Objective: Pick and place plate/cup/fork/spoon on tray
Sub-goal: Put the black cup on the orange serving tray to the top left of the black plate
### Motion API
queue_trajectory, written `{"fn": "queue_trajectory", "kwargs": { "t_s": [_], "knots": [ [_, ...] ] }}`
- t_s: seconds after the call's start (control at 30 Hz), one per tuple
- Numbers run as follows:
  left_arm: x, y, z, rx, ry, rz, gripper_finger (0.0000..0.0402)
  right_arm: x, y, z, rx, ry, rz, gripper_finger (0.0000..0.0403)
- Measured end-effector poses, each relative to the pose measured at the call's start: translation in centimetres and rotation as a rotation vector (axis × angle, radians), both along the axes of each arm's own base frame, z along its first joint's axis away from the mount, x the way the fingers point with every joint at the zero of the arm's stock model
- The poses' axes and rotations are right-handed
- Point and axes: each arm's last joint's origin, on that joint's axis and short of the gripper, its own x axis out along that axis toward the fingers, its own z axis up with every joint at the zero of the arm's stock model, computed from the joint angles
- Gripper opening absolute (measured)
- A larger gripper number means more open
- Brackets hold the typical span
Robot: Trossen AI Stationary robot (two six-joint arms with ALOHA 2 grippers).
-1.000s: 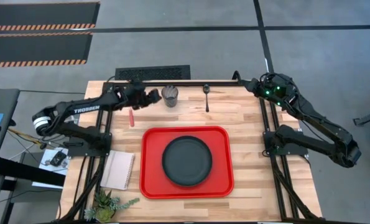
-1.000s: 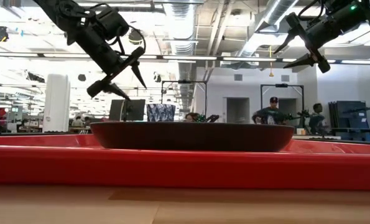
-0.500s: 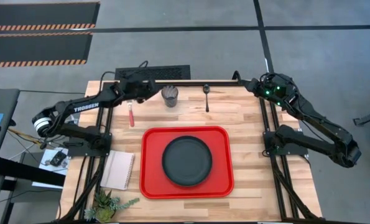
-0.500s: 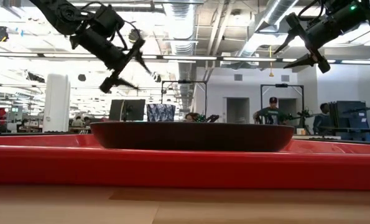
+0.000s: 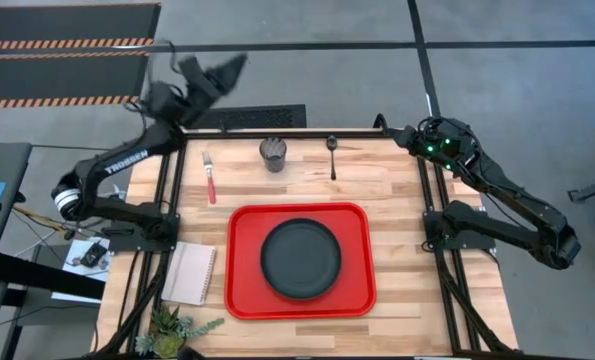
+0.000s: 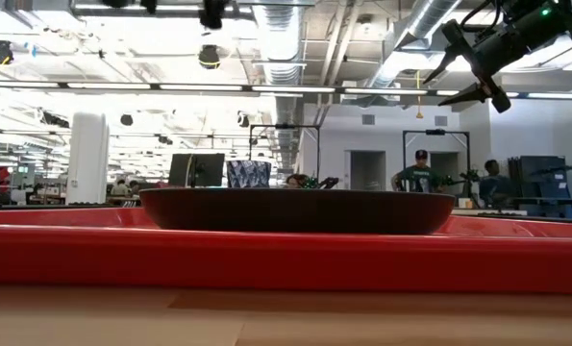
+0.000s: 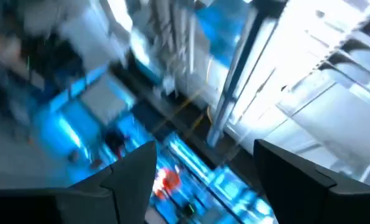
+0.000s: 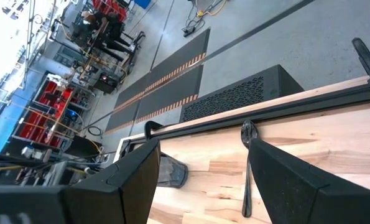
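The black plate [image 5: 299, 259] lies in the middle of the red tray [image 5: 242, 290] at the table's near centre; both also show in the low view, the plate [image 6: 295, 210] on the tray [image 6: 286, 258]. The dark cup [image 5: 273, 153] stands upright near the far edge. The red-handled fork [image 5: 209, 176] lies to its left, the dark spoon [image 5: 332, 158] to its right. My left gripper [image 5: 224, 68] is open and empty, raised high beyond the far edge. My right gripper [image 5: 393, 134] is open and empty, high over the far right corner.
A white notepad [image 5: 189, 272] and a small plant [image 5: 172, 328] sit at the near left. A black vented box [image 5: 245, 116] lies just beyond the far edge. The right wrist view shows the spoon [image 8: 245, 168] and the cup [image 8: 170, 172] on the bare wood.
My left gripper has risen and swung away from beside the cup, past the table's far edge, and has left the low view at its top. It has stayed open. The fork, partly hidden under the arm before, now shows whole.
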Motion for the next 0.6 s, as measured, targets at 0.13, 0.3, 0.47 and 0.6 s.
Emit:
{"fn": "queue_trajectory", "kwargs": {
  "t_s": [0.13,0.3,0.47,0.6],
  "knots": [
    [-1.4,0.6,5.4,-0.033,0.235,0.112,0.0254,0.0,0.0,0.0,0.0,0.0,0.0,0.027],
    [-0.9,2.6,6.3,-0.224,0.704,0.374,0.0254,0.0,0.0,0.0,0.003,-0.004,-0.002,0.027],
    [0.9,5.4,2.9,-0.389,0.89,0.232,0.0254,0.0,0.0,0.0,0.004,-0.006,-0.003,0.027],
    [2.7,7.1,-2.1,-0.544,1.094,0.13,0.0254,0.0,0.0,0.0,0.005,-0.006,-0.004,0.027]
  ]
}}
